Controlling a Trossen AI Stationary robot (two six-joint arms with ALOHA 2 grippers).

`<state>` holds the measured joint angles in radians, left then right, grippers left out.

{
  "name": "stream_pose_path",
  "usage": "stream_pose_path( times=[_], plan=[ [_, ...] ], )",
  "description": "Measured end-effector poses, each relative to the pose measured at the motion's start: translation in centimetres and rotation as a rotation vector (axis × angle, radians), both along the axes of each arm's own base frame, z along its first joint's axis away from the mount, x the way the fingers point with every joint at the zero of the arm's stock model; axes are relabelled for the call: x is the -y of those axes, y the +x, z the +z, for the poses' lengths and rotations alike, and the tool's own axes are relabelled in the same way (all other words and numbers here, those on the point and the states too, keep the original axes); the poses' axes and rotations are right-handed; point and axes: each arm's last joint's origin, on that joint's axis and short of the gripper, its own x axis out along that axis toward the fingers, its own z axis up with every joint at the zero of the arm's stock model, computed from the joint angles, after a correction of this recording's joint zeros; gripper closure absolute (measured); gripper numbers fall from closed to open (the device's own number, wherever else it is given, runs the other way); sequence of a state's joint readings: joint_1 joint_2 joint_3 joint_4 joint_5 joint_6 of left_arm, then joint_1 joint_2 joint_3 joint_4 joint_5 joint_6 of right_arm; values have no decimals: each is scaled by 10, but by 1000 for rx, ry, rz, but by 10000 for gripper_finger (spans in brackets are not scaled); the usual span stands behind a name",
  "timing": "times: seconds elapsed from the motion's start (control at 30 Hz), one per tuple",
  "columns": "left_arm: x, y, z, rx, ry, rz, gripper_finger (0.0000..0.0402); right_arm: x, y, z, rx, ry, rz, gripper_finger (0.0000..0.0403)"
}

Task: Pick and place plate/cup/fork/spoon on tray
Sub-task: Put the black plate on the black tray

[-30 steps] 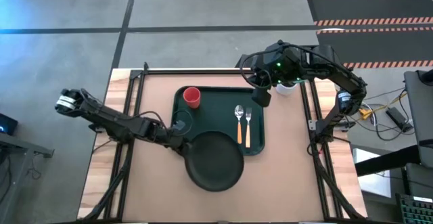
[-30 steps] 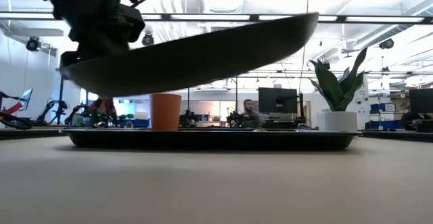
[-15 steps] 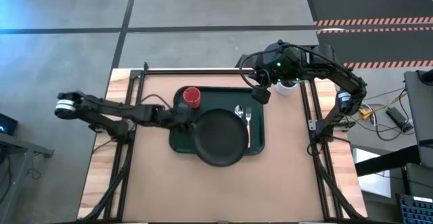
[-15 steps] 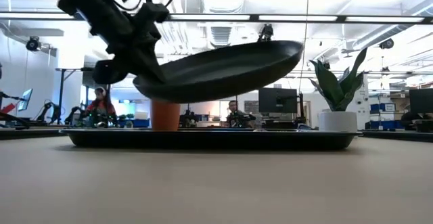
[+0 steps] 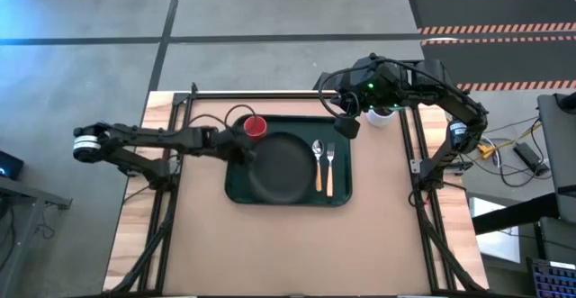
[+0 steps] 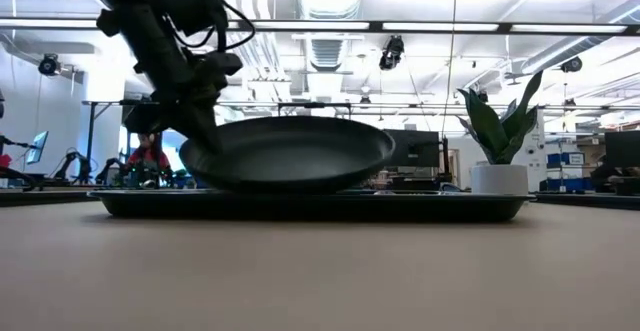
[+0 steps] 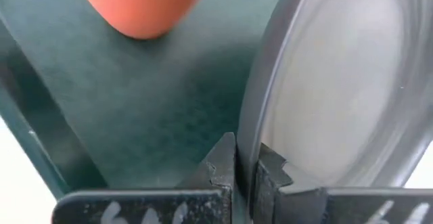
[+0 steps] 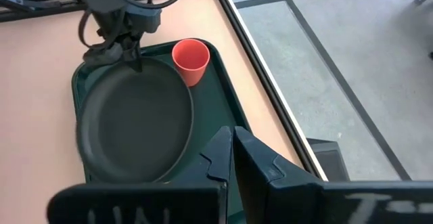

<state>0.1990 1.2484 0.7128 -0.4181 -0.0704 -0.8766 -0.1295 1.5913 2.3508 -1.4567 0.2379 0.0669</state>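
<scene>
Overhead, the left gripper (image 5: 241, 154) reaches in over the near-left part of the tray (image 5: 337, 196), its fingers (image 7: 226, 166) clamped on the raised rim of the plate (image 5: 281, 165); the wrist view shows the rim pinched between the two toothed pads; the plate lies within the tray's left and middle area, and at table height it appears slightly tilted, low over the tray floor, though whether it rests fully on the tray cannot be told; the cup (image 5: 256, 127) stands upright in the tray's far-left corner, just beside the plate's rim and close to the left gripper; the spoon (image 5: 317, 160) and the fork (image 5: 329, 167) lie side by side on the tray's right portion, orange handles toward the near edge, the spoon next to the plate; the right gripper (image 5: 349, 128) hangs above the tray's far-right corner, fingers together and holding nothing; a white pot with a green plant (image 6: 497, 141) stands beyond the tray on the table (image 5: 297, 244).
</scene>
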Motion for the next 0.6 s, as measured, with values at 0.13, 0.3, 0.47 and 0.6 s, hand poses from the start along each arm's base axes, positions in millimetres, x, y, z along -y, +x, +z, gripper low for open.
stream_pose_path(
  times=[0.13, 0.3, 0.47, 0.6],
  plan=[
    [-7, -2, -1, -10, 15, 9, 402, 0, 0, 0, 0, -1, -1, 394],
    [-14, -4, -1, -16, 19, 16, 402, 0, 0, 0, 0, -1, 0, 394],
    [-19, -6, -2, -20, 24, 18, 402, 0, 0, 0, 0, -1, 0, 394],
    [-19, -6, -2, -12, -8, -11, 402, 0, 0, 0, 0, -1, -1, 394]
  ],
)
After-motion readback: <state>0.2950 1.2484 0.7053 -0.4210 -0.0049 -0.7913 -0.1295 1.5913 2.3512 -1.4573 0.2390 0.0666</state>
